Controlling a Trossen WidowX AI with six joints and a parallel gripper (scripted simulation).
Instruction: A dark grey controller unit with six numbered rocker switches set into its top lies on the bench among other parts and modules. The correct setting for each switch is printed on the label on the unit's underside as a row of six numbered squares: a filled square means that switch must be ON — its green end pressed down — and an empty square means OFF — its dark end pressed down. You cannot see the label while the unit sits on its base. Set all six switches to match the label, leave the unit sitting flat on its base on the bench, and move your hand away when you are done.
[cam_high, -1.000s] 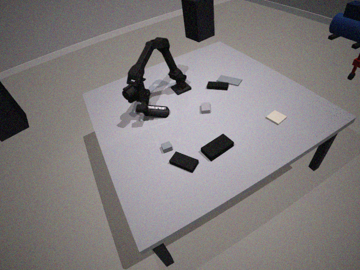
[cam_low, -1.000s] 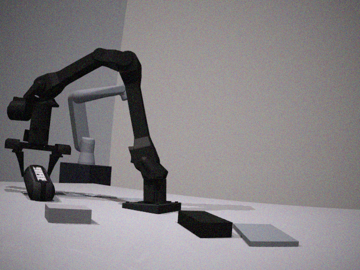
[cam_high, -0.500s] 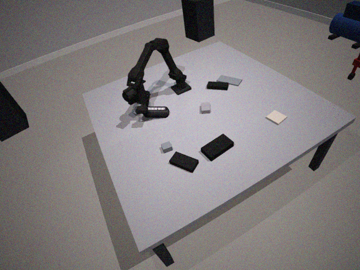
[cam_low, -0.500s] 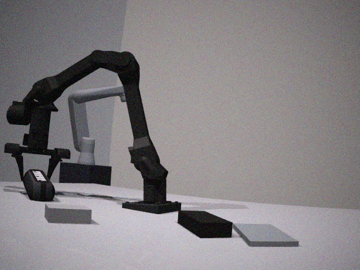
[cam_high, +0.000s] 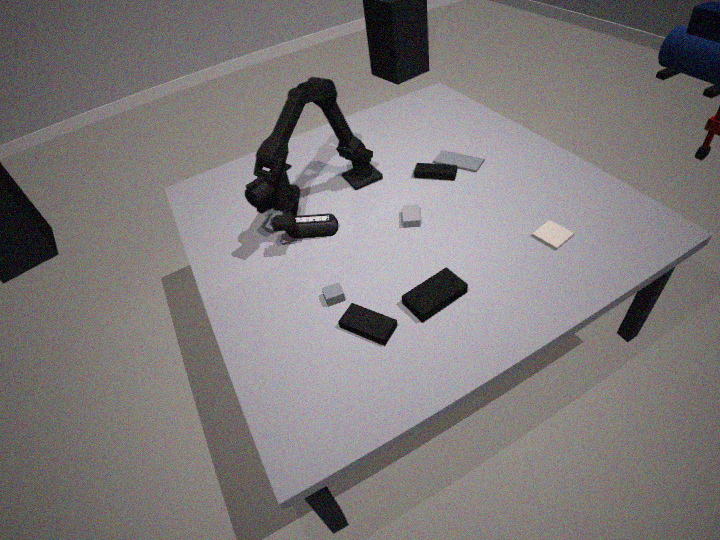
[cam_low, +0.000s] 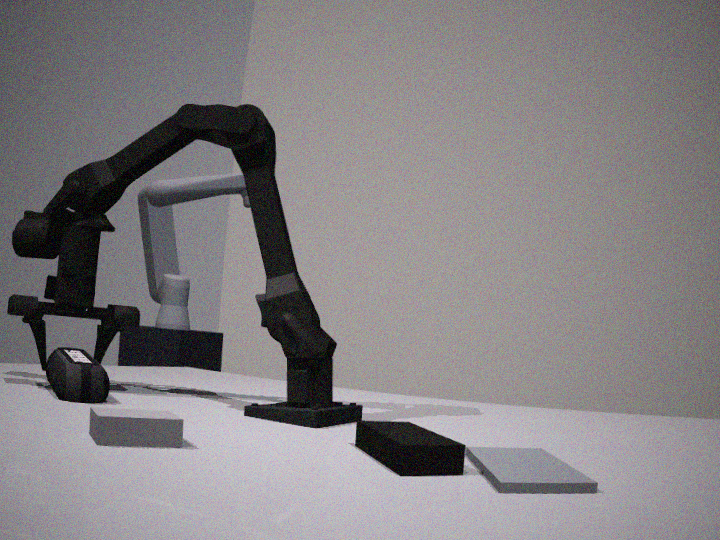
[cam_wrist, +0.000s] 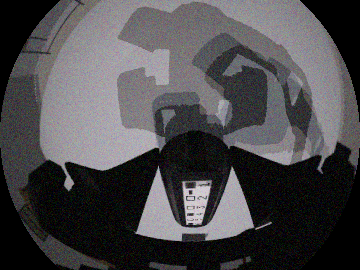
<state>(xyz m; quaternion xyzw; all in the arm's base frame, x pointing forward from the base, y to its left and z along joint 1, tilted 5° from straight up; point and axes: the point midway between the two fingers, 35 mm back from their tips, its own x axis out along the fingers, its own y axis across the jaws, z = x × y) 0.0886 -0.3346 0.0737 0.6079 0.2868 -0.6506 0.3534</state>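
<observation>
The dark grey controller unit (cam_high: 316, 229) (cam_low: 78, 380) (cam_wrist: 195, 170) is turned over, its underside facing up and somewhat tilted. Its white label (cam_high: 312, 219) (cam_low: 77, 355) (cam_wrist: 196, 202) shows. In the wrist view the label has numbers and a row of filled and empty squares, too small and foreshortened to read all of them surely. My gripper (cam_high: 280, 230) (cam_low: 69, 364) (cam_wrist: 195, 151) points down, its fingers spread wide and shut on the unit's two sides near one end. The unit is low over the bench; its lower side seems to touch it. The rocker switches are hidden beneath.
A grey block (cam_high: 411, 215) (cam_low: 136, 428) is nearest the unit; another (cam_high: 333, 294) lies farther off. Two black boxes (cam_high: 435, 293) (cam_high: 368, 323) lie beyond it. A black box (cam_high: 435, 171) (cam_low: 410, 447) and a grey plate (cam_high: 465, 160) (cam_low: 532, 467) lie beside the arm's base. A cream tile (cam_high: 553, 234) lies apart.
</observation>
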